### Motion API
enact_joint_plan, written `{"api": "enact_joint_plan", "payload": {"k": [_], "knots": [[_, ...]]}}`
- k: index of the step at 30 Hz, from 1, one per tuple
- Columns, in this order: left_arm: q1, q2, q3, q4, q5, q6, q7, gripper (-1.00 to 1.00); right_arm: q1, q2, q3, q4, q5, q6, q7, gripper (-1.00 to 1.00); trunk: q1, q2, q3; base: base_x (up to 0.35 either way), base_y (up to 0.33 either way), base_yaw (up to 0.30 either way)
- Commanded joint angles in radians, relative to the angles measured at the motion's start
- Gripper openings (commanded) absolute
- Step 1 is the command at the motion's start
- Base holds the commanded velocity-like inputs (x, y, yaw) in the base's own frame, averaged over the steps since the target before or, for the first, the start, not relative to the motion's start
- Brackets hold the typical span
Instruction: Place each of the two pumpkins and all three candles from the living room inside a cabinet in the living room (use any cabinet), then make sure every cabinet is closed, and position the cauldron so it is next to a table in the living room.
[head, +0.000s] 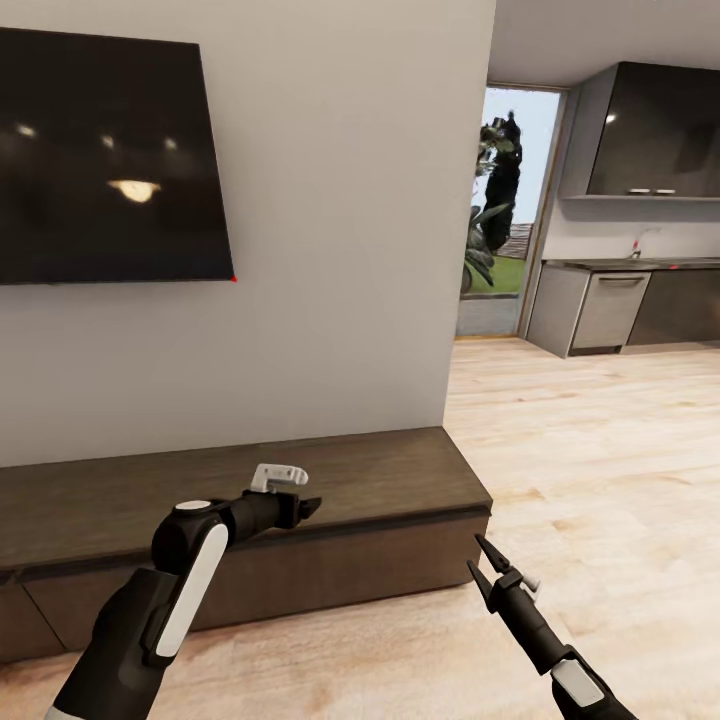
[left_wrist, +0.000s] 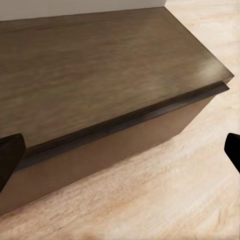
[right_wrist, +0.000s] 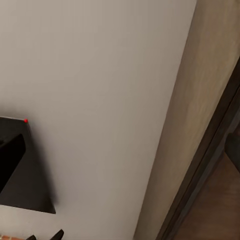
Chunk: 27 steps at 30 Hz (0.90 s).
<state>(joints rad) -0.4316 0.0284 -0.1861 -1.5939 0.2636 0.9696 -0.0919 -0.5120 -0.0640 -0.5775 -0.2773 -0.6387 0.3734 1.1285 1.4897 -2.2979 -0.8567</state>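
Ahead, dark cabinet (head: 400, 470) against grey wall (head: 340, 250).

Black arms with white panels, each ending in a dark pincer (head: 490, 570).

The dark brown cabinet (left_wrist: 100, 75) sat closed on the pale wood floor (left_wrist: 165, 200), with the left gripper's (left_wrist: 120, 152) fingertips (left_wrist: 9, 155) spread wide.

Bright even render; lamp glare on television (head: 100, 160); soft shadows.
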Motion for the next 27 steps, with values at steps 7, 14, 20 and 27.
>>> {"api": "enact_joint_plan", "payload": {"k": [7, 14, 20, 27], "knots": [[-0.017, -0.002, -0.012, 0.000, -0.004, 0.000, 0.015, 1.00, -0.016, 0.000, 0.021, 0.016, -0.007, 0.020, -0.005, 1.00, 0.000, 0.000, -0.001, 0.000, 0.000, 0.000], [-0.021, -0.003, -0.174, 0.000, -0.003, -0.002, 0.028, 1.00, -0.087, 0.002, 0.018, 0.021, -0.054, 0.024, -0.150, 1.00, 0.000, 0.000, -0.001, 0.000, 0.000, 0.000], [-0.022, -0.004, -0.182, 0.001, -0.004, -0.003, 0.030, 1.00, -0.106, 0.006, 0.017, 0.022, -0.071, 0.017, -0.204, 1.00, 0.000, 0.000, -0.001, 0.000, 0.000, 0.000], [-0.022, -0.004, -0.184, 0.002, -0.003, -0.003, 0.048, 1.00, -0.109, 0.006, 0.018, 0.024, -0.073, 0.006, -0.213, 1.00, 0.000, 0.000, -0.001, 0.000, 0.000, 0.000]]}}
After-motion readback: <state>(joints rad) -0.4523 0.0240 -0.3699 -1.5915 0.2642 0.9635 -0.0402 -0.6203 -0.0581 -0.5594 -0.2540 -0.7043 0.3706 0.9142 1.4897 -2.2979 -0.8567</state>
